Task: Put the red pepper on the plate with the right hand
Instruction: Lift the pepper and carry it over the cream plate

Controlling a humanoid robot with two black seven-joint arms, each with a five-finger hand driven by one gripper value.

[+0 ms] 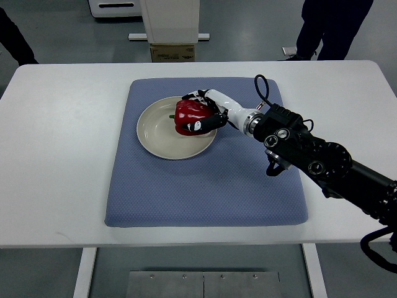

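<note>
Right hand (pixel 208 112), fingers clamped on red pepper (pixel 191 118) over plate (pixel 152 133); only release seems left.

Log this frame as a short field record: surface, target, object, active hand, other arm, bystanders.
surface: white table with a blue mat
target: cream plate on the mat
object: red pepper over the plate's right part, green stem pointing left
active hand: right hand, fingers wrapped around the pepper
contact with plate: cannot tell
other arm: left, not in view
bystanders: a person's legs beyond the table's far edge
</note>
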